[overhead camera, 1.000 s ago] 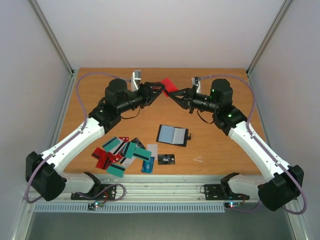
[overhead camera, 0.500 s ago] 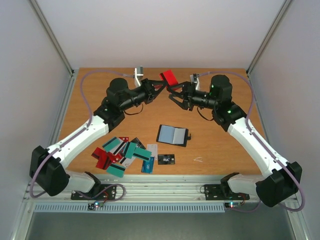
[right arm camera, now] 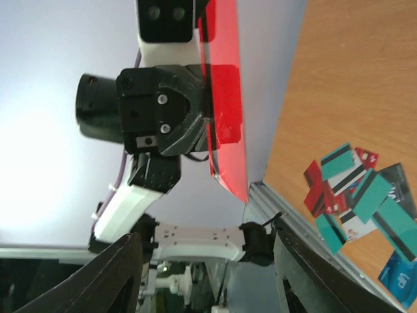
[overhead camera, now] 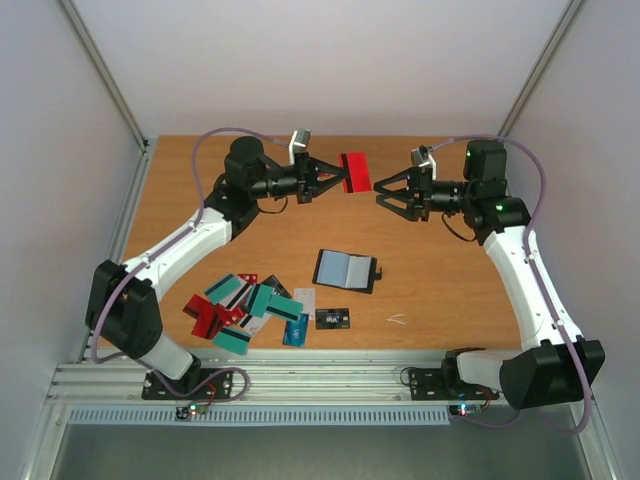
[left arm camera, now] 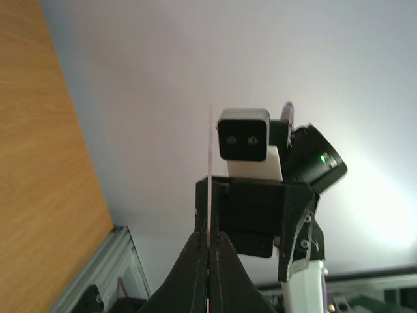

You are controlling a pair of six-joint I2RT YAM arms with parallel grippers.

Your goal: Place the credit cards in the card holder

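My left gripper [overhead camera: 338, 181] is raised over the far middle of the table and shut on a red credit card [overhead camera: 356, 172]. The left wrist view shows that card edge-on [left arm camera: 210, 163], pinched between the closed fingers [left arm camera: 195, 274]. My right gripper [overhead camera: 381, 194] stands open just to the right of the card, not touching it. In the right wrist view the red card [right arm camera: 228, 98] hangs ahead of the spread fingers [right arm camera: 120, 277]. The card holder [overhead camera: 347, 270] lies open on the table, pale grey-blue inside. Several other credit cards [overhead camera: 245, 305] lie heaped at the front left.
A flat black card with white print [overhead camera: 333, 318] and a blue card [overhead camera: 296, 330] lie near the front edge. A small white scrap [overhead camera: 397, 319] sits to their right. Metal frame posts [overhead camera: 105, 80] and white walls close in the table [overhead camera: 200, 170].
The right gripper opened, let go of the red card and drew back to the right. The left gripper shut on the card and now holds it alone.
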